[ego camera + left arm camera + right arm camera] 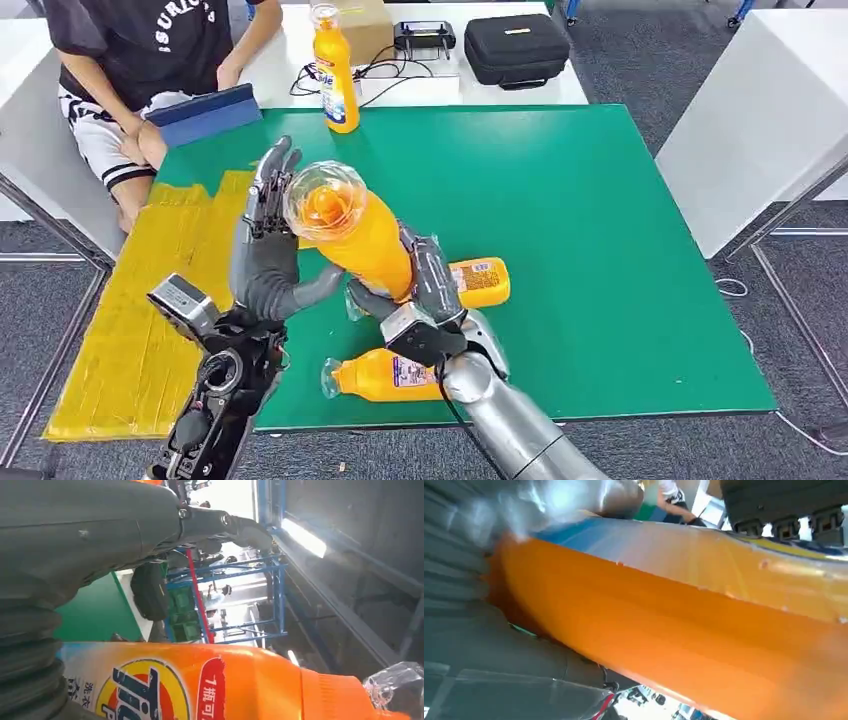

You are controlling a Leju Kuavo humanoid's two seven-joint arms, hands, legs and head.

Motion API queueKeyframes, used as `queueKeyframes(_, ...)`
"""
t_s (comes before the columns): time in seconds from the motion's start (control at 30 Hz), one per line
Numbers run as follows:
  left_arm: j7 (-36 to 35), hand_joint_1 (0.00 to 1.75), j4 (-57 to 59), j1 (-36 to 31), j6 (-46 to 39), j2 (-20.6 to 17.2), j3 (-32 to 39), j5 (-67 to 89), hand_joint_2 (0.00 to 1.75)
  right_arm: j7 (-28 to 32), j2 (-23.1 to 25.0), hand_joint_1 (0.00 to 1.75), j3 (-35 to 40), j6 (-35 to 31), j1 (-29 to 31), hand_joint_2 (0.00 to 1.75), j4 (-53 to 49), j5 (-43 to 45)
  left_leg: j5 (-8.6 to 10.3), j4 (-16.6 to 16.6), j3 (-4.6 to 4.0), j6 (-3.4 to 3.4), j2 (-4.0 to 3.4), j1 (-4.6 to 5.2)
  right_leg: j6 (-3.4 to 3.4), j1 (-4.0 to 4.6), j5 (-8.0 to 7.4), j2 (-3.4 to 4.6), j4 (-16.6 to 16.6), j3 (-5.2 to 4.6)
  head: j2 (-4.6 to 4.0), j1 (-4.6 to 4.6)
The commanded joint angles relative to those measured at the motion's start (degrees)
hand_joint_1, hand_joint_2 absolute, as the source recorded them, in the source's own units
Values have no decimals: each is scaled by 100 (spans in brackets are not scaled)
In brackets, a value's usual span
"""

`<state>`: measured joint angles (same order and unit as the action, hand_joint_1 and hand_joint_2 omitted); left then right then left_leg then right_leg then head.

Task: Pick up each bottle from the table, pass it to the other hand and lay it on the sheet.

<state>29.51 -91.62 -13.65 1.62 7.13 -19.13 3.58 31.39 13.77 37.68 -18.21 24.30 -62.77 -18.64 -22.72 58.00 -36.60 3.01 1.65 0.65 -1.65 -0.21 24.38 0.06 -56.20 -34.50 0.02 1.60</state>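
- The right hand [425,285] gripped an orange bottle [362,235] round its lower body and held it up above the green desk [600,250], the clear-wrapped cap tilted toward the camera in the head view.
- The left hand [265,250] stood just beside that held bottle on its left, fingers [272,180] stretched upward and apart, thumb reaching toward the bottle's body; whether it touched the bottle could not be told from the head view.
- In the left wrist view the same bottle [210,685] ran across the picture with its printed label showing, the thick grey thumb [100,525] apart from it, so this hand held nothing.
- In the right wrist view the orange body [684,630] lay pressed close against the grey hand [489,650].
- A second orange bottle [385,377] lay on its side on the desk near the front edge, just left of the right forearm, cap pointing left.
- A third one [482,282] lay on its side behind the right hand, partly hidden by it.
- A fourth bottle [335,70] stood upright at the far edge of the green desk.
- The yellow sheet [150,330] covered the left part of the desk, with no bottle lying on it.
- A person [140,60] sat at the far left corner, a blue-edged board [205,115] by their arm.
- A black case [515,47] and a small black device [425,38] sat on the white surface [290,50] beyond.
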Motion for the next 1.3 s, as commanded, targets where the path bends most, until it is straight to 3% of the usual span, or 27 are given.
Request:
queueKeyframes(0.03, -47, 0, 259, -221, -40, -160, 120, -47, 175, 79, -275, 175, 982, -243, 67, 175, -338, -434, -15, -2, 34, -20, -19, -4, 4, 5, 11, 6, 6, 34, 0, 4)
queueKeyframes(0.23, -2, 0, 359, -206, 28, -135, 129, -87, 175, -113, -286, 175, 1031, -493, 94, 175, -353, -658, -13, -2, 32, -20, -17, -5, 4, 6, 10, 3, 7, 33, 0, 4)
queueKeyframes(0.4, -10, 0, 267, -91, 15, -117, 124, 62, 175, -132, -423, 175, 113, -1377, 171, 175, -879, -521, -4, 0, 11, -11, -3, -3, 1, 3, 5, -6, 3, 14, 2, 2)
queueKeyframes(0.57, -94, 0, -56, 266, -30, -110, 208, 255, 175, -230, -398, 175, -1050, -1530, 143, 175, -1209, -57, -8, 0, 21, -12, -7, 0, -1, 0, 8, -4, 4, 22, 2, 2)
queueKeyframes(0.7, -111, 0, -140, 389, -57, -101, 272, 280, 175, -219, -370, 175, -1328, -1499, 73, 175, -1347, 31, -7, 0, 16, -12, -2, -1, 0, 1, 6, -6, 5, 19, 2, 2)
queueKeyframes(0.8, -126, 0, -179, 420, -69, -87, 297, 308, 175, -219, -375, 175, -1383, -1489, 47, 175, -1401, 18, -24, 2, 49, -26, -17, -4, 2, 5, 19, 0, 8, 54, 2, 2)
queueKeyframes(0.93, -169, 0, -242, 438, -70, -55, 312, 352, 175, -281, -338, 175, -1394, -1541, 70, 175, -1348, -103, -6, -1, 14, -12, -6, 1, 0, 0, 5, -4, 4, 15, 2, 2)
queueKeyframes(1.07, -198, 0, -259, 439, -62, -32, 320, 388, 175, -408, -312, 175, -1383, -1559, 109, 175, -1231, -254, -18, 0, 38, -23, -21, -2, 3, 4, 13, 4, 5, 37, 0, 2)
queueKeyframes(1.3, -194, 0, -37, 222, 61, 15, 268, 404, 175, -751, -214, 175, -774, -808, 422, 175, -387, -980, -9, 0, 22, -14, -21, -1, 0, 2, 4, 9, 4, 20, 2, 2)
